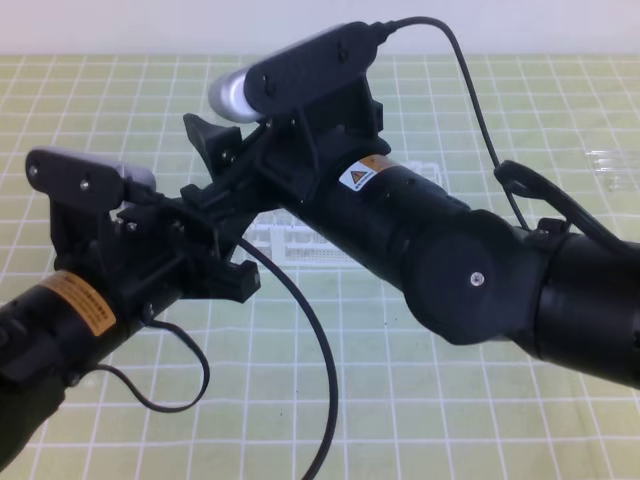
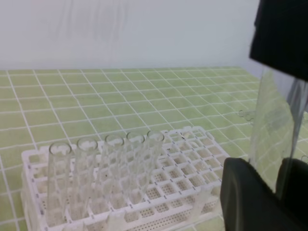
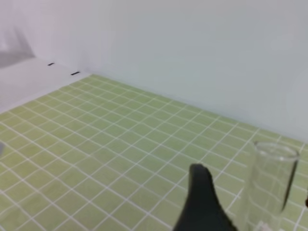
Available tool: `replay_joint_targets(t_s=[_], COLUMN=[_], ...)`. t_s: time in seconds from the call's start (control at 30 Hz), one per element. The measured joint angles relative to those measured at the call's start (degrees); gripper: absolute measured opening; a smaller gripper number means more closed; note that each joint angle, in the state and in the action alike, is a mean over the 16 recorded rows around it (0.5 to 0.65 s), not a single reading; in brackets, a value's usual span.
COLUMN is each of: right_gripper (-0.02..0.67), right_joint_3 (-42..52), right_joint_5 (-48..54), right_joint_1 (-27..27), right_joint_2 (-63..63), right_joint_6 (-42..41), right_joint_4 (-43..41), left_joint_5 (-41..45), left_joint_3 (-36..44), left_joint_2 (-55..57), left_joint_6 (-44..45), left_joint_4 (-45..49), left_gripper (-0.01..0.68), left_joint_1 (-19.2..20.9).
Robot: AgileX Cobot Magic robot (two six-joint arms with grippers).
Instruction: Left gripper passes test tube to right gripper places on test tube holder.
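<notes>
In the high view you are seeing the left claw [image 1: 225, 275] and right claw [image 1: 215, 150] meeting above the test tube holder [image 1: 300, 240] on the tabletop [image 1: 420, 400]. In the left wrist view, your left claw is pinching the test tube [image 2: 274, 139] closed. In the right wrist view, the right claw is standing wide, its finger [image 3: 202, 202] beside the tube.

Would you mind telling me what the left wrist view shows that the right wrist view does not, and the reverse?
Only the left wrist view shows the white test tube holder with five clear tubes standing in a row along its near edge. Only the right wrist view shows the open rim of the test tube close up, beside one black finger, and a pale surface beyond the mat's far corner. Both show the green grid mat, a plain white wall and the held tube.
</notes>
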Motion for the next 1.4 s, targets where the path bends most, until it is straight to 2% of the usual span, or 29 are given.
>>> replay_joint_targets(t_s=[0.27, 0.67, 0.97, 1.4], right_gripper=[0.412, 0.396, 0.323, 0.171], right_joint_3=[-0.9, -1.4, -1.5, -1.6], right_joint_5=[-1.0, -2.1, -2.8, -2.9], right_joint_1=[0.0, 0.0, 0.0, 0.2], right_joint_2=[1.0, 1.5, 1.8, 1.8], right_joint_6=[0.0, 0.3, 1.0, 1.5], right_joint_4=[0.0, 0.0, 0.0, -0.1], left_joint_5=[-0.1, -0.4, -0.8, -1.6], left_joint_3=[0.0, 0.0, 0.0, 0.0], left_joint_2=[0.0, 0.1, 0.1, 0.1], left_joint_6=[0.0, 0.0, 0.0, 0.0], left_joint_4=[0.0, 0.0, 0.0, 0.0], left_gripper=[0.004, 0.049, 0.042, 0.042], left_joint_1=[0.0, 0.0, 0.0, 0.0])
